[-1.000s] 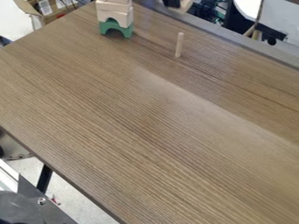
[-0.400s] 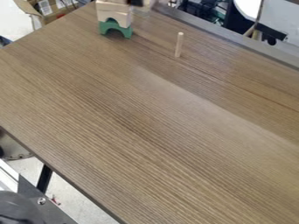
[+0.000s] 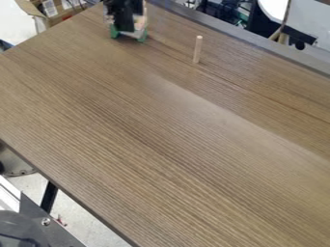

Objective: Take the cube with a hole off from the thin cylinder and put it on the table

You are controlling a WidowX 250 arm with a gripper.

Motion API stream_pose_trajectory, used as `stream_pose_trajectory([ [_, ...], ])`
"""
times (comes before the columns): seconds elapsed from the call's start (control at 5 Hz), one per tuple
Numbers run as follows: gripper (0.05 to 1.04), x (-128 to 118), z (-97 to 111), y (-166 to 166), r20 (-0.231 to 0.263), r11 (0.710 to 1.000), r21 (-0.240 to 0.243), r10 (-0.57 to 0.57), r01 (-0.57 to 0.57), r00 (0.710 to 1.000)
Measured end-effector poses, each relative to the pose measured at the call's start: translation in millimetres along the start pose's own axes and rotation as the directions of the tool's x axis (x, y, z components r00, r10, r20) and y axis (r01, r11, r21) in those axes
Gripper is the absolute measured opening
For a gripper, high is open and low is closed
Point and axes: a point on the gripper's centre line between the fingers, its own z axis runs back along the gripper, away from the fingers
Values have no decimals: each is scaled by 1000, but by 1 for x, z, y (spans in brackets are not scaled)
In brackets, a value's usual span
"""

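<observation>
The black gripper (image 3: 126, 16) is at the top left, blurred, over or in front of the block stack, covering much of it. The thin wooden cylinder (image 3: 197, 49) stands upright on the table (image 3: 168, 125), to the right of the gripper, with nothing around it. I cannot make out the cube with a hole apart from the pale wood near the gripper.
Under the gripper, a green arch block (image 3: 141, 37) forms the base of the stack, with pale wooden blocks above it. The table's far edge runs behind the cylinder, with a grey rail (image 3: 238, 34) along it.
The gripper has moved left along the top edge, from behind the cylinder to the stack. A pale wooden piece showed beneath it earlier. The cylinder has not moved.
</observation>
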Motion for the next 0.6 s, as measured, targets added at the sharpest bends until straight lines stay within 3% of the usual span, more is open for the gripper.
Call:
stream_pose_trajectory([
  [0.6, 530, 27, -52, 24, -34, 987, 135, 89, -83, 995],
])
